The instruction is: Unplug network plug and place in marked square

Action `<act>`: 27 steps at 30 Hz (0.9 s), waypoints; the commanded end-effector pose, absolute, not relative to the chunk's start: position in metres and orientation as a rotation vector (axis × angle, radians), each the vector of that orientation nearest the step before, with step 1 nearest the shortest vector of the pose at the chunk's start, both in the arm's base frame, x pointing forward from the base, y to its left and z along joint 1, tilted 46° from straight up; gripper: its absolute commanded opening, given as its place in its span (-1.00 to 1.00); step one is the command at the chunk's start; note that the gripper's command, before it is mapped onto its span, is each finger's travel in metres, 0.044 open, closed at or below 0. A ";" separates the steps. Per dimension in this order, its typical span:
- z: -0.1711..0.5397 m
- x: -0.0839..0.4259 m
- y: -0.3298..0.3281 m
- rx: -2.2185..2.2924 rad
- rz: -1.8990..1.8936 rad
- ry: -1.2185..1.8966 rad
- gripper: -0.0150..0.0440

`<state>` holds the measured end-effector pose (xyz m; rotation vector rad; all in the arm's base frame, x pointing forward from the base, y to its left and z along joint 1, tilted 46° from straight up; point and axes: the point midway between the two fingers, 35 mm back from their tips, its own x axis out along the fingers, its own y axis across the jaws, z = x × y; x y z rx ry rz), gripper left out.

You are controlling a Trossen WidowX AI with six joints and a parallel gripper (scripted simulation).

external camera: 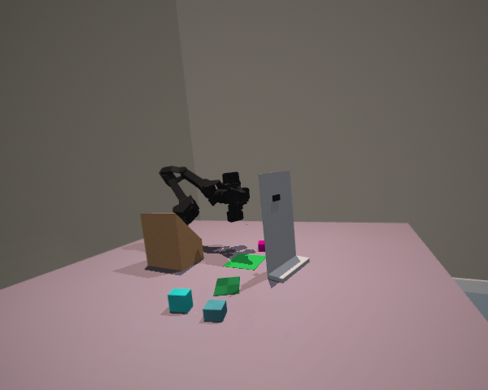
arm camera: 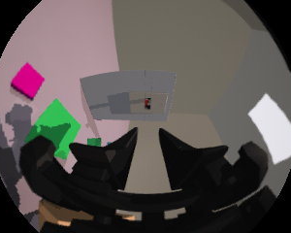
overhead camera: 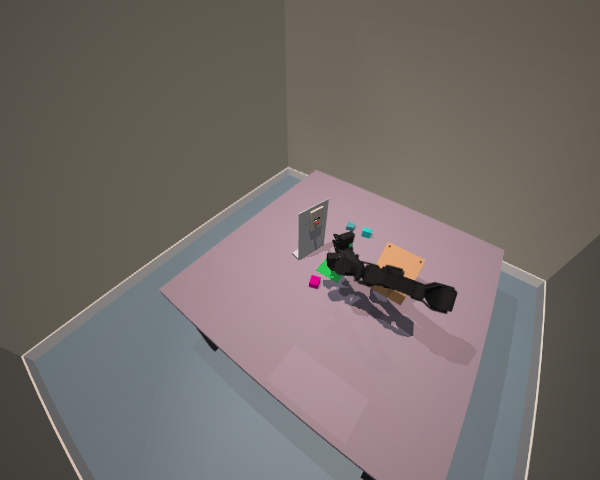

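Note:
The small red and dark plug [overhead camera: 316, 222] [arm camera: 147, 103] sits in the beige socket plate on the upright grey panel [overhead camera: 305, 235] [external camera: 277, 235] [arm camera: 99, 84]. Its thin tab is too small to make out. My gripper [arm camera: 147, 130] [external camera: 247, 195] is partly open and empty, in front of the panel with a gap between. Its fingers stand one above the other. In the wrist view the plug shows beyond the fingertips. A bright green square [overhead camera: 325, 269] [external camera: 244, 262] [arm camera: 57, 116] lies on the table below the gripper. A smaller dark green square [external camera: 227, 286] [arm camera: 94, 142] lies beside it.
A magenta cube [overhead camera: 314, 281] [external camera: 261, 246] [arm camera: 28, 80] is near the bright square. A cyan cube [overhead camera: 366, 233] [external camera: 180, 301] and a teal block [overhead camera: 350, 226] [external camera: 215, 311] lie past the dark square. A wooden wedge [overhead camera: 403, 260] [external camera: 162, 241] stands beside the arm.

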<state>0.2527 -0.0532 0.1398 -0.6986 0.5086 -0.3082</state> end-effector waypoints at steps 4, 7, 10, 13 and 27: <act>0.137 0.258 -0.056 -0.717 -0.311 0.521 0.04; 0.137 0.265 -0.057 -0.717 -0.311 0.520 0.04; 0.136 0.271 -0.059 -0.717 -0.311 0.520 0.04; 0.135 0.278 -0.061 -0.717 -0.311 0.520 0.04; 0.127 0.307 -0.071 -0.718 -0.312 0.518 0.04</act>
